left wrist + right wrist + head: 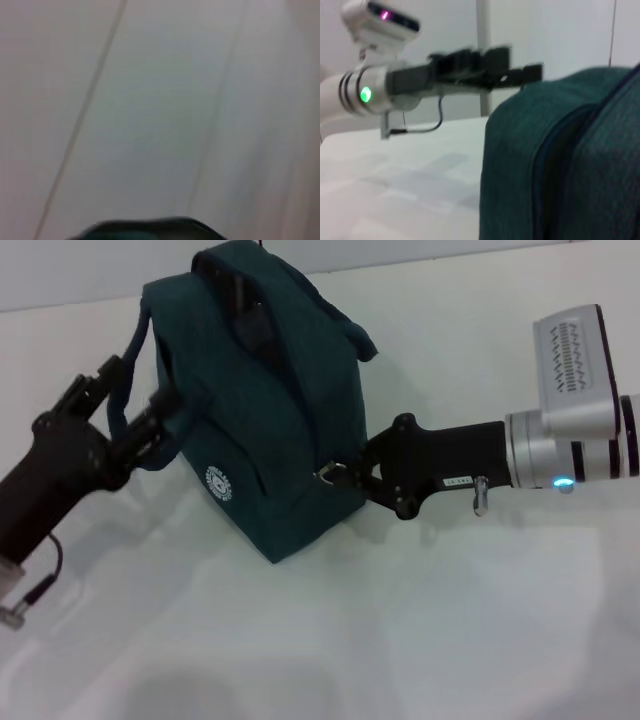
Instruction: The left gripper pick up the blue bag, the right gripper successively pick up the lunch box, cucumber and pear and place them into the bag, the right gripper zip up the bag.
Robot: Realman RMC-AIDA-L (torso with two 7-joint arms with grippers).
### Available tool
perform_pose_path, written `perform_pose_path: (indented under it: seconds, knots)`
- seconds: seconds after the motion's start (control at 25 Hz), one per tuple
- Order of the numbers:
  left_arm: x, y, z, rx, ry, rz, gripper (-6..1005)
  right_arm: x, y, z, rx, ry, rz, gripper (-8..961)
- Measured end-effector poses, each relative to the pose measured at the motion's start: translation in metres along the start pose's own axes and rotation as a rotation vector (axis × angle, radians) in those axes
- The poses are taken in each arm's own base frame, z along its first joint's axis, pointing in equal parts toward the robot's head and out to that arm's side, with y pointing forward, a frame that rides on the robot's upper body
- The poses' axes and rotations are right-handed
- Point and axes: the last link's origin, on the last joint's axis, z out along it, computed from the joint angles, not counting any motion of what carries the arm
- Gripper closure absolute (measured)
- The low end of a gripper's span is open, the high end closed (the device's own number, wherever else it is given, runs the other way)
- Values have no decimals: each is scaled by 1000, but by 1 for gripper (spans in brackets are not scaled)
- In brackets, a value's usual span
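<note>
The blue bag stands upright on the white table, white logo facing me. My left gripper is at the bag's left side, open beside its handle strap. At the bag's right end, low down, my right gripper is shut on the metal ring pull. In the right wrist view the bag fills the near side, its zipper line runs dark, and the left gripper reaches over the far edge. The lunch box, cucumber and pear are out of view.
A thin cable with a plug hangs from the left arm near the table's front left. The left wrist view shows only pale surface and a teal sliver of the bag. Bare table lies in front of the bag.
</note>
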Motion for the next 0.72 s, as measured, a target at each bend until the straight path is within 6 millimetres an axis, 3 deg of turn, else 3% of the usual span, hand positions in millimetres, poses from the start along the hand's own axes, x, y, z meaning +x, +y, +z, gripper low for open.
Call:
perform_pose_path:
  seconds: [0.36,0.72]
  knots:
    - [-26,31,-52,21,-33,138,121,-18,7,19,-68,-47,-63,946]
    - [-56,29,-52,134,-163,94,125,-29,8,25,-49,-121,-113,946]
